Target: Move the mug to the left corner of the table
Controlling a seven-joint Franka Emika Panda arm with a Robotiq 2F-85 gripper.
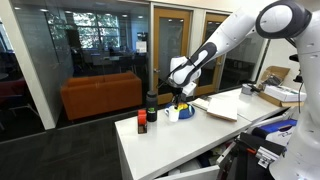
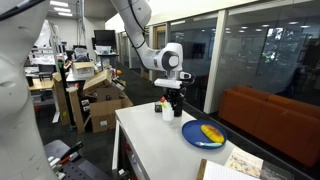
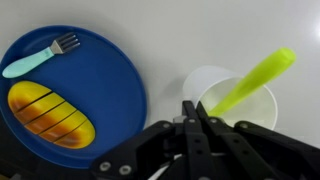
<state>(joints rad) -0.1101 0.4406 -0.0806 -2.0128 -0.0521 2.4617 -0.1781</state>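
The mug (image 3: 240, 100) is a small white cup with a yellow-green utensil (image 3: 255, 78) standing in it. It sits on the white table (image 2: 150, 140) near the far corner, beside the blue dish (image 3: 70, 90). My gripper (image 3: 193, 108) is above it, and its fingers are closed together over the mug's left rim. In both exterior views the gripper (image 1: 178, 98) (image 2: 172, 97) hangs low over the mug (image 1: 172, 115) (image 2: 166, 108), without hiding it.
The blue dish (image 2: 204, 134) holds a yellow grilled piece (image 3: 48, 110) and a pale blue fork (image 3: 35, 58). A dark cylindrical container (image 1: 152, 100) and a small red-and-dark item (image 1: 142, 123) stand near the table edge. An open book (image 1: 222, 106) lies further along.
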